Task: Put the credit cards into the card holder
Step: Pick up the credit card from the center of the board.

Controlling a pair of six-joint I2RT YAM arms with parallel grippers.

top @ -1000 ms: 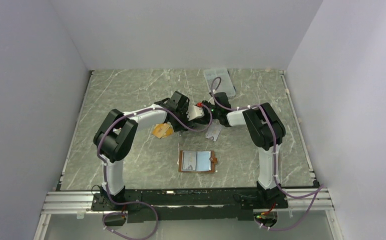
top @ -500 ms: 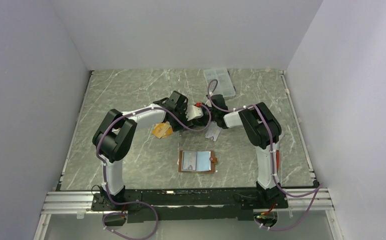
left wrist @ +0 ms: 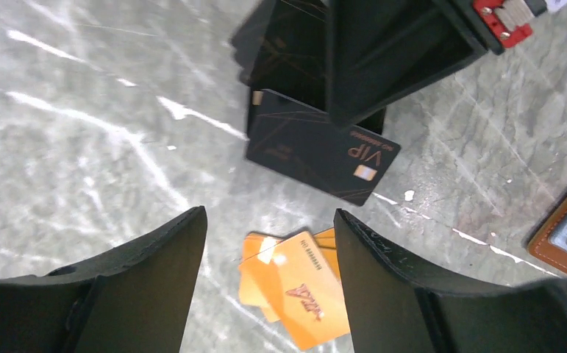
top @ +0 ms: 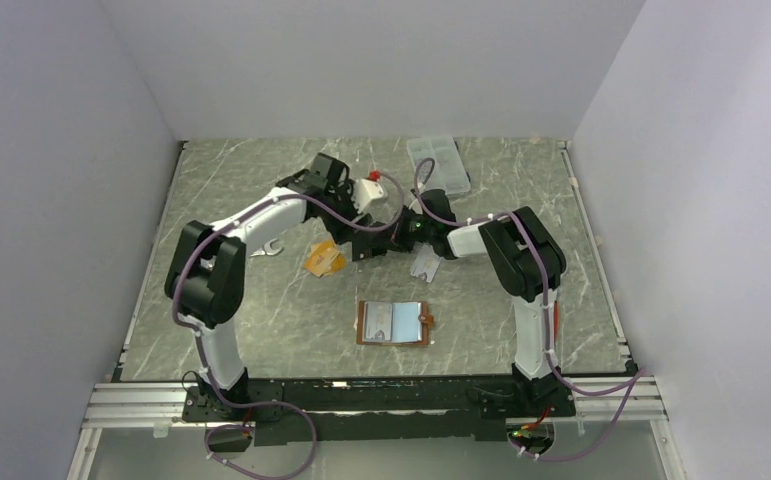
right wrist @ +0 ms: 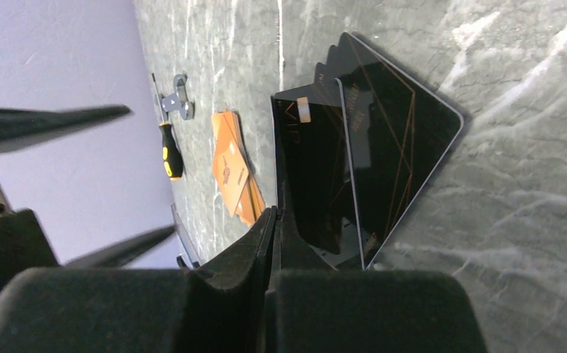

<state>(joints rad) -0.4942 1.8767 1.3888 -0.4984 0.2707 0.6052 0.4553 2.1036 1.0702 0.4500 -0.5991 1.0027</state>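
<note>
My right gripper (right wrist: 276, 213) is pinched shut on the black card (left wrist: 309, 147) reading "VIP", half hidden by its fingers. My left gripper (left wrist: 269, 220) gapes empty above the orange cards (left wrist: 298, 283), their print unreadable. The card holder (top: 393, 322) lies open, nearer.

our left gripper (left wrist: 269, 220) gapes at the bottom, framing orange cards (left wrist: 298, 283); above, the closed right gripper (left wrist: 345, 110) meets a black card (left wrist: 309, 151).

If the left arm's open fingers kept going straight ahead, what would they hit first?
Probably the black card, pinched by the right gripper just beyond the left gripper; the orange cards lie lower, between its fingers. Depth is hard to judge.
</note>
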